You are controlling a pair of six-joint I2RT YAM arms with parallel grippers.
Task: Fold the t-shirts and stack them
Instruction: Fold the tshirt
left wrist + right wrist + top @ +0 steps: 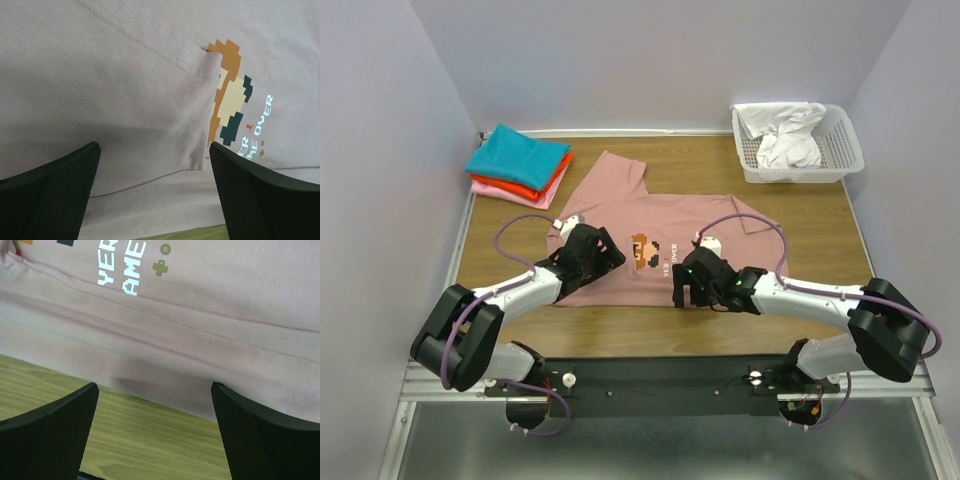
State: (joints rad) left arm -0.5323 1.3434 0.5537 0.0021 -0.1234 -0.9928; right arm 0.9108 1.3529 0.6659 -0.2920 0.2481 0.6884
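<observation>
The left arm (515, 290) and right arm (810, 296) are white with black joints, purple cables (525, 220) and black mesh-textured claw fingers (50, 195)

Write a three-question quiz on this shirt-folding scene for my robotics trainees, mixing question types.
1. True or false: the left gripper and the right gripper both stand open over the pink t-shirt.
2. Which colour tops the folded stack? A teal, B orange-red, C pink.
3. What holds the crumpled white cloth?
Key: 1 true; 2 A; 3 the white basket.
</observation>
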